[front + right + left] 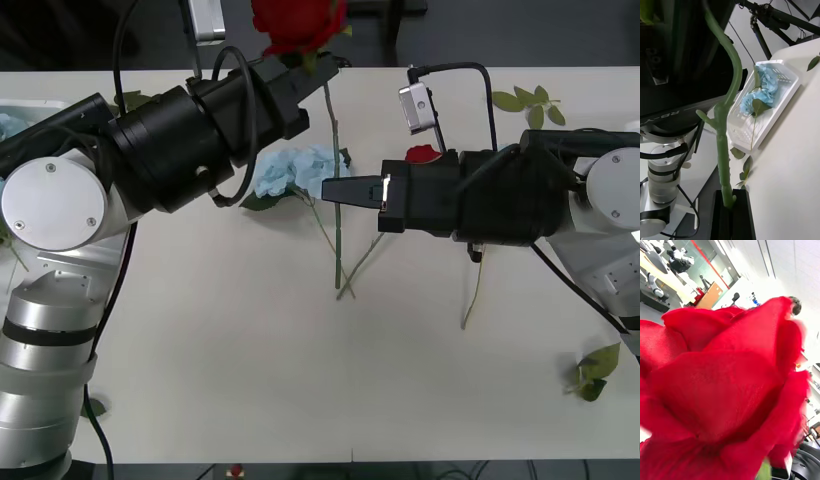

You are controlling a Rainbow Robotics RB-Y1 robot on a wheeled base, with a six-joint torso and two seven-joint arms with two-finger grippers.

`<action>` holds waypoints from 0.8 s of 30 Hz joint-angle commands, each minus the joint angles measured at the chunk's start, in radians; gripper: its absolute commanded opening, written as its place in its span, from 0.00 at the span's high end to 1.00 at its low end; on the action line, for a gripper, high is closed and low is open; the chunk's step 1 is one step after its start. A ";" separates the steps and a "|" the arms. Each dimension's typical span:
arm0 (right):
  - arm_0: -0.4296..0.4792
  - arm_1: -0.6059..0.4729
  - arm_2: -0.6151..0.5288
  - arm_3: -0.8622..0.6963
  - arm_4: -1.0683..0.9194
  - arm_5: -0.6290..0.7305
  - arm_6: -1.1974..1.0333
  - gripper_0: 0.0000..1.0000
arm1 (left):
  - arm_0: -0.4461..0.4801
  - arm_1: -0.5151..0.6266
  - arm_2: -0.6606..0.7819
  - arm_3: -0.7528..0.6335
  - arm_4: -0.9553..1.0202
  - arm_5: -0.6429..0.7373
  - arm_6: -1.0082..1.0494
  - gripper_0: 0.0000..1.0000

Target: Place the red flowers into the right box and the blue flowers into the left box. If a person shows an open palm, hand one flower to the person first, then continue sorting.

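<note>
Sorting's only partly done. The bench point(300, 380) carries 1 blue flower point(292, 170) upper centre, unsorted, while the left box point(784, 98) holds 2 blue flowers already. The left tool point(312, 66) carries a red rose point(297, 22) at top centre, grip unclear. The right tool point(731, 202), bottom centre, pinches a green stem point(723, 150).

My left arm reaches forward and inward, its gripper point(300, 70) raised with jaws clamped. My right arm crosses toward centre, gripper point(335, 190) level, jaws pinched together.
</note>
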 commanded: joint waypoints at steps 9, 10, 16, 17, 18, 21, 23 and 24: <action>-0.009 -0.026 -0.017 -0.035 0.001 -0.028 -0.039 1.00 | 0.061 0.202 0.049 -0.018 0.167 0.120 -0.024 0.00; -0.007 -0.032 -0.019 -0.035 0.001 -0.031 -0.039 1.00 | 0.066 0.219 0.065 -0.018 0.183 0.148 -0.023 0.00; 0.022 -0.116 -0.095 -0.035 0.001 -0.031 -0.039 1.00 | 0.102 0.328 0.188 -0.013 0.224 0.369 0.020 0.00; 0.031 -0.138 -0.114 -0.036 0.001 -0.031 -0.041 1.00 | 0.102 0.337 0.204 -0.012 0.221 0.401 0.042 0.00; 0.042 -0.161 -0.132 -0.035 0.001 -0.031 -0.042 1.00 | 0.102 0.343 0.223 -0.012 0.210 0.430 0.059 0.00; 0.082 -0.261 -0.197 -0.032 0.001 -0.031 -0.051 1.00 | 0.098 0.348 0.280 -0.012 0.149 0.536 0.120 0.00; 0.112 -0.334 -0.233 -0.022 0.001 -0.031 -0.056 1.00 | 0.092 0.342 0.303 -0.013 0.092 0.589 0.158 0.00; 0.123 -0.356 -0.243 -0.019 0.001 -0.030 -0.056 1.00 | 0.089 0.340 0.307 -0.013 0.072 0.603 0.169 0.00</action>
